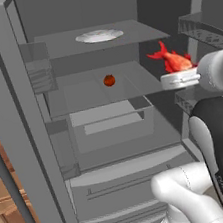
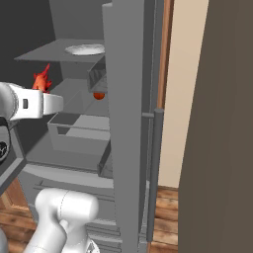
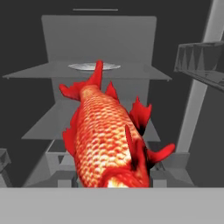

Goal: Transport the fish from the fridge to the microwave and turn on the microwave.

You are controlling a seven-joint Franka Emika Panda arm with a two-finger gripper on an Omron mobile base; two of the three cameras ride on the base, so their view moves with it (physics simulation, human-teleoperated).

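I am looking into the open fridge (image 1: 19, 122) from behind the arm, and I am taking its middle shelf (image 1: 81, 95) as my landmark. Starting at the left, the door (image 1: 15, 148) is standing swung out, with small bins on its inner face. Above the shelf, a white plate (image 1: 99, 35) is sitting on the top shelf. On the middle shelf itself, near its centre, a small tomato (image 1: 109, 80) is resting, not my target. Below the shelf a clear drawer (image 1: 112, 121) is showing, and closed lower drawers under that.

Moving right, past the shelf's right edge and a little above its level, the fish (image 1: 172, 60) is hanging in the air in front of the fridge, off any shelf. The claw (image 1: 178, 78) is sitting just under it, and I am judging that the claw is clamped on the fish, though the fingertips themselves are hidden, so I am hedging on exactly where the grip falls.

In the hand view the fish (image 3: 107, 140) is running lengthwise straight away from the claw, tail pointing toward the fridge's back wall, head end nearest the hand. So its long axis is lying along my approach line, and pulling straight back out should clear the door bins on the right.
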